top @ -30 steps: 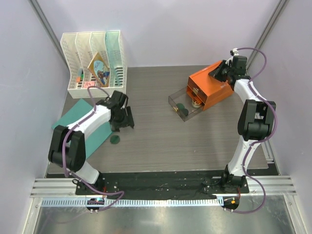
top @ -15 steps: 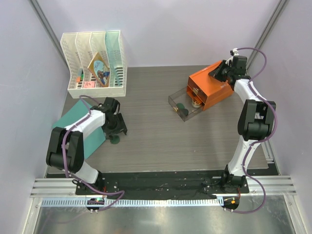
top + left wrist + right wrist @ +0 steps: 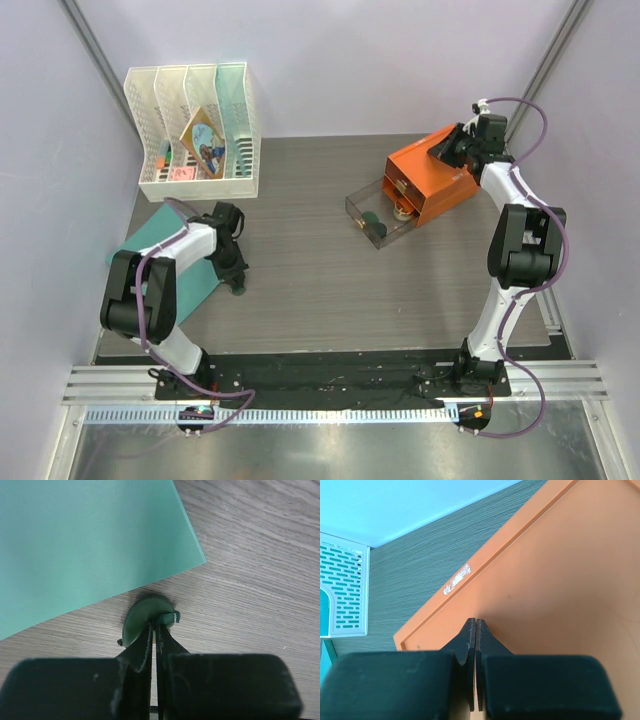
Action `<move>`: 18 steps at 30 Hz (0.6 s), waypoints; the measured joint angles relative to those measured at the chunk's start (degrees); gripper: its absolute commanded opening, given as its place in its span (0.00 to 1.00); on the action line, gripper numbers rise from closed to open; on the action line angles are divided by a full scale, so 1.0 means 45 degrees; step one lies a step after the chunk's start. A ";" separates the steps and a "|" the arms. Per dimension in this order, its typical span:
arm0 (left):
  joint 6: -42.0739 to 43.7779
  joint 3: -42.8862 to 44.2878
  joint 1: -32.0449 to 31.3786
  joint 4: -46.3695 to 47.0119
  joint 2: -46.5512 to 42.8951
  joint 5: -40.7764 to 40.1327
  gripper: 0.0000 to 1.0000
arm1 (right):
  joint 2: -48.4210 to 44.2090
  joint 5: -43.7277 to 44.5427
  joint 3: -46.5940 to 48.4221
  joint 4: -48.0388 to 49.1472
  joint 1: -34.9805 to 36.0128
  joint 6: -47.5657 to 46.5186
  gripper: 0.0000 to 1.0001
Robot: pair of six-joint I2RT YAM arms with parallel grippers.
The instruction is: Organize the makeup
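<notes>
Woodgrain table (image 3: 330,290), lilac walls (image 3: 350,60); left tool (image 3: 155,623) pinching dark-green disc (image 3: 137,621) (beside teal sheet (image 3: 75,540)); right tool (image 3: 476,624) clenched.

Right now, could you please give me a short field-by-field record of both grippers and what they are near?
left gripper: shut on green disc
green disc: just off the corner of teal sheet
right gripper: shut, empty, over top of orange drawer box
clear drawer: pulled out of the box, two more green discs inside
</notes>
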 measured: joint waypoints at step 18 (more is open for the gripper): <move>0.0107 0.6416 -0.3211 0.0000 0.1127 0.0918 0.00 | 0.0029 -0.0083 0.0049 -0.0019 -0.0024 0.0000 0.01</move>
